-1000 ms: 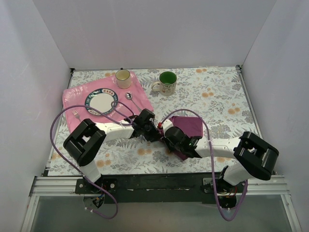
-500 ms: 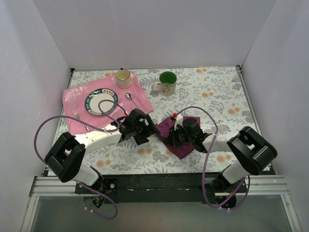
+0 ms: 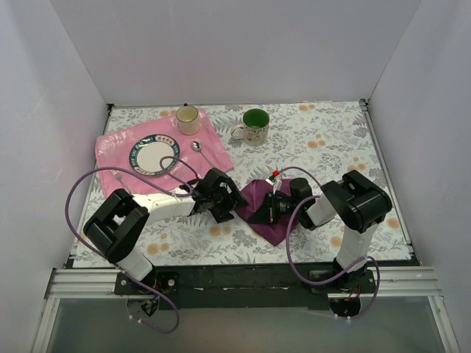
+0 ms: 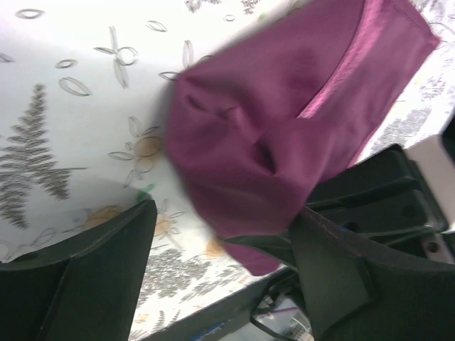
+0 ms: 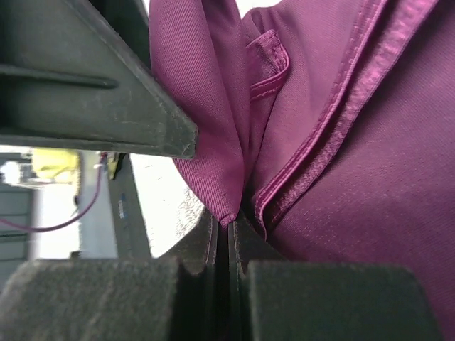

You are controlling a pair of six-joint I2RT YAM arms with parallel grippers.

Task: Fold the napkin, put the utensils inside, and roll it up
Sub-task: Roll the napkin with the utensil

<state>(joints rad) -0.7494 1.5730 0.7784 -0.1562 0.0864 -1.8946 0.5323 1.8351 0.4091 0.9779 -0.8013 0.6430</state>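
Revealing what the top view hides: right tool [image 5: 229, 231] pinches a napkin [image 5: 341, 142] fold; left tool [image 4: 224, 213] spread wide, gripping nothing.

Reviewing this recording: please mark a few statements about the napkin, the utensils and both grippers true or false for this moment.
1. The right gripper's fingers are shut on a fold of the dark purple cloth napkin. True.
2. The slim silver metal spoon lies on the napkin. False: it lies on the light pink cloth mat.
3. The left gripper's fingers are open. True.
4. The green-lined mug stands on the pink mat. False: it stands on the floral tablecloth.
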